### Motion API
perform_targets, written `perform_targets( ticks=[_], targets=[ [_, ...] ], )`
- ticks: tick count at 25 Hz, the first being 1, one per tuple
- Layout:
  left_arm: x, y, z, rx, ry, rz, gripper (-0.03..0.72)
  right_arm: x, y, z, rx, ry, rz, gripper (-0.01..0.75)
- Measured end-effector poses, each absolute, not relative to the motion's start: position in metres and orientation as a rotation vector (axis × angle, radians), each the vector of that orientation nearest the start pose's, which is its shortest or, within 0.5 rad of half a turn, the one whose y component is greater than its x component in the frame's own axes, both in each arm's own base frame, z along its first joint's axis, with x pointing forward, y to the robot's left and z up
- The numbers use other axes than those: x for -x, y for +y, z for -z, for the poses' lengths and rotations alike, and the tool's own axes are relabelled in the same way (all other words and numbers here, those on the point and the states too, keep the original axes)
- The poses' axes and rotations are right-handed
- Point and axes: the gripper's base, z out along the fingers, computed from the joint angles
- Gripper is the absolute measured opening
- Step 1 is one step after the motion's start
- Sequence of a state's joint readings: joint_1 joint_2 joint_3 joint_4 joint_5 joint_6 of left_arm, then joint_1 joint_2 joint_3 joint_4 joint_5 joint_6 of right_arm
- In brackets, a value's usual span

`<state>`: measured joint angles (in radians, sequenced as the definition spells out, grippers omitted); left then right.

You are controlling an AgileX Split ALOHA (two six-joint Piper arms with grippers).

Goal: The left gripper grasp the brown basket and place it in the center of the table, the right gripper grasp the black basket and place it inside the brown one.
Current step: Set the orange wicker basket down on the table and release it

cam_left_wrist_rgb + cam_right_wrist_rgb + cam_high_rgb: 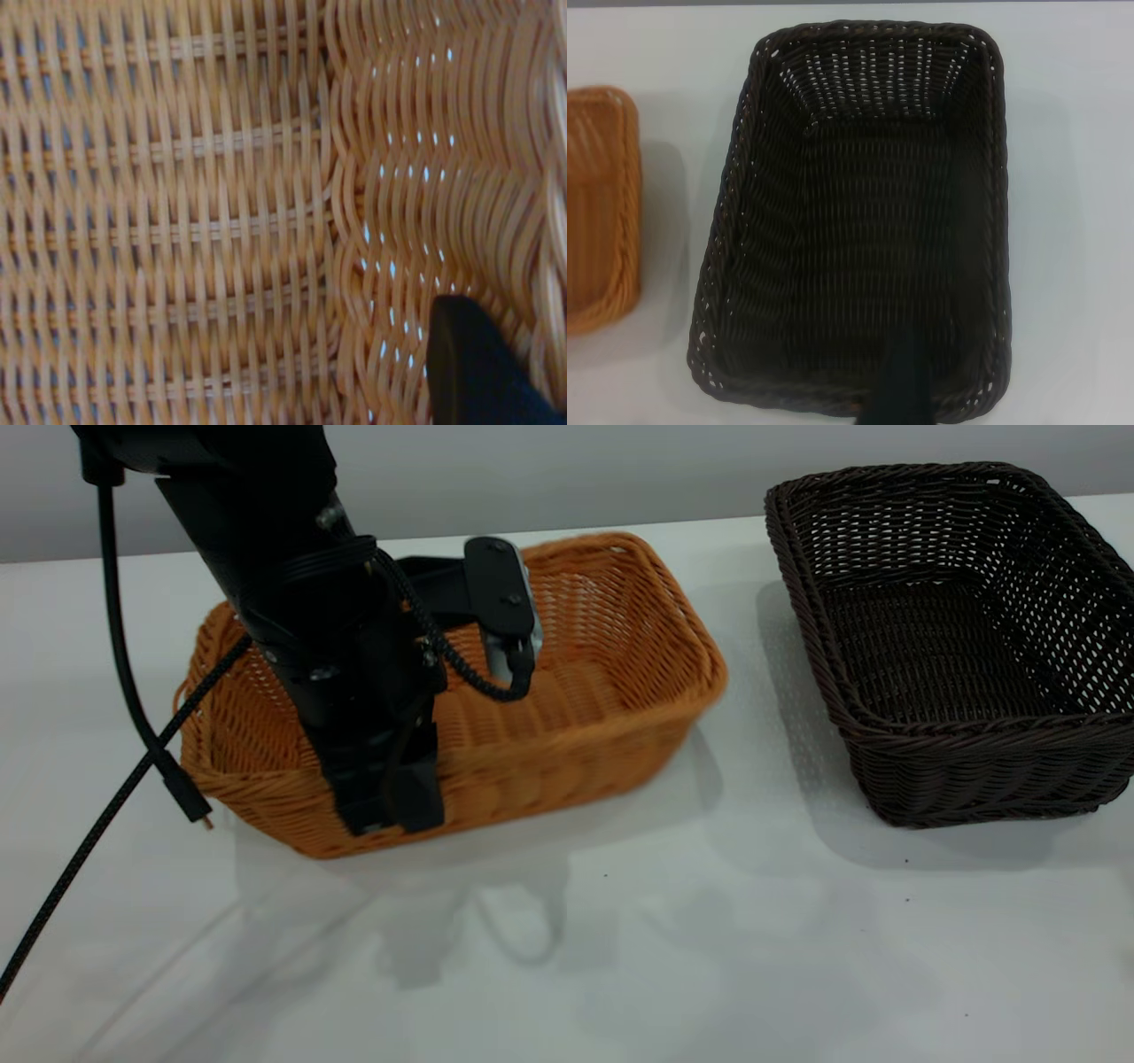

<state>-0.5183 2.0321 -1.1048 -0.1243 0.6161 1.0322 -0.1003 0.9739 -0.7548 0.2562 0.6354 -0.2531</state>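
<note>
Wicker, light and stiff: the brown basket point(567, 717) suits a rim hold; the left gripper point(390, 802) clamps its near wall; the right gripper's state cannot be told.

Lab-like test bench: bare white table point(620, 957), plain grey wall point(532, 478).

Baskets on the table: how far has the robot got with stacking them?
Early. The left gripper is clamped on the near wall of the brown basket, which sits left of centre on the table. The black basket stands apart, ungrasped; the right gripper hovers above it. Centring and nesting remain.
</note>
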Motion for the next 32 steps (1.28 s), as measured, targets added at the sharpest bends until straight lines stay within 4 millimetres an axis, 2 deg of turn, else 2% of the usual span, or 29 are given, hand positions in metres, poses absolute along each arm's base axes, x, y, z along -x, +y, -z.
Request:
perform_targets(
  ticks=[3, 10, 13, 20, 26, 32],
  targets=[
    [-0.300, -0.180, -0.098, -2.093, 2.230, 0.091, 0.109, -0.191, -0.005, -0.306, 0.012, 2.315, -0.103, 0.581],
    [-0.298, -0.180, -0.098, -2.147, 2.194, 0.103, 0.109, -0.191, -0.005, -0.306, 0.012, 2.315, -0.104, 0.581],
    [-0.297, -0.186, -0.098, -2.151, 2.144, 0.124, 0.109, -0.191, -0.005, -0.306, 0.012, 2.314, -0.105, 0.581],
    [-0.296, -0.203, -0.098, -2.132, 2.043, 0.100, 0.108, -0.191, -0.005, -0.305, 0.012, 2.316, -0.107, 0.581],
    [-0.298, -0.203, -0.098, -2.116, 2.035, 0.089, 0.108, -0.190, -0.005, -0.305, 0.012, 2.319, -0.108, 0.581],
    [-0.301, -0.205, -0.098, -2.016, 2.095, 0.081, 0.105, -0.190, -0.005, -0.305, 0.013, 2.323, -0.107, 0.581]
  ],
)
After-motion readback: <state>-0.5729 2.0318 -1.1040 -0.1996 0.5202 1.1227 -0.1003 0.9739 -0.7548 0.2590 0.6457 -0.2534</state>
